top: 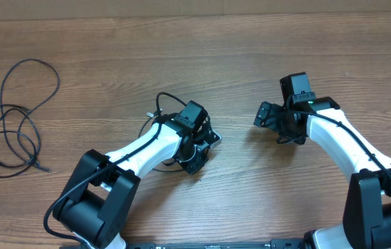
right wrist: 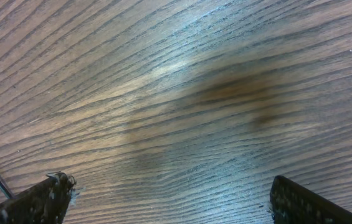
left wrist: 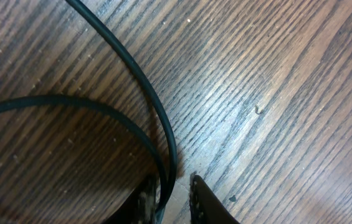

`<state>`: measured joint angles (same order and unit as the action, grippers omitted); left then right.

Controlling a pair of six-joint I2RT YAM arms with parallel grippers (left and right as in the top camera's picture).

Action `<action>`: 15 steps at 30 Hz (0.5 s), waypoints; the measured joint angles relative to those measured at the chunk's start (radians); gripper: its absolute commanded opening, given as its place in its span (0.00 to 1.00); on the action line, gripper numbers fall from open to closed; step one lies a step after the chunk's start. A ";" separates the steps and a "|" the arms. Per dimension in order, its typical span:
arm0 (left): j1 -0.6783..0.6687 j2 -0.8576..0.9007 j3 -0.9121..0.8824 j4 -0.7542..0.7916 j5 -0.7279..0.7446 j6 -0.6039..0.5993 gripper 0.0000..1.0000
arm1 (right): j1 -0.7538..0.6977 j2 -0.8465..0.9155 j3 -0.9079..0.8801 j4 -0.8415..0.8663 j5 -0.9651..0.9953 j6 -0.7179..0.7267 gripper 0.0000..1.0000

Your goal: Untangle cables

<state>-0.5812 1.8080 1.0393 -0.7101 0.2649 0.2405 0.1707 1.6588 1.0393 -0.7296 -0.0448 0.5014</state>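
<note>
Right at the left gripper, the fingers stand drawn in narrow, with two black strands of the near cable running down into the gap between them. The strands hug the finger on the view's left side. A sliver of wood shows between them and the other finger, so whether the pinch is actually made cannot be told.

From the fingers the cable runs away lengthwise. One strand rises and bends toward the upper left of the wrist view, and the other sweeps off to the left edge. Any pull would therefore work along the cord rather than across it.

Farther out, the overhead view shows this cable arching just beyond the left wrist, on the side away from the other arm. The right gripper is spread wide over the bare wooden table, pinching nothing, well apart from that cable.

Farthest off, a loose cable tangle lies near the table's left edge. It is well clear of both arms, and the left arm is plainly the nearer one.
</note>
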 measured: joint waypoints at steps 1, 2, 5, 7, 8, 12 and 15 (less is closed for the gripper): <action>0.000 0.000 0.000 0.000 0.000 -0.002 0.24 | 0.000 0.000 0.000 0.000 0.000 0.000 1.00; 0.000 0.000 0.000 0.000 0.000 -0.002 0.29 | 0.000 0.000 0.000 0.000 0.000 0.000 1.00; 0.000 0.000 -0.005 0.004 0.004 -0.006 0.33 | 0.000 0.000 0.000 0.000 0.000 0.000 1.00; 0.000 0.000 -0.016 0.010 0.006 -0.005 0.37 | 0.000 0.000 0.000 0.000 0.000 0.000 1.00; 0.000 -0.001 -0.018 0.012 0.008 -0.006 0.39 | 0.000 0.000 0.000 -0.001 0.000 0.000 1.00; 0.000 -0.014 -0.042 0.045 0.021 -0.006 0.39 | 0.000 0.000 0.000 0.000 0.000 0.000 1.00; -0.002 -0.027 -0.061 0.065 0.015 -0.006 0.38 | 0.000 0.000 0.000 -0.001 0.000 0.000 1.00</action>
<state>-0.5831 1.7813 0.9787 -0.6449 0.2802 0.2344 0.1707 1.6588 1.0393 -0.7303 -0.0444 0.5018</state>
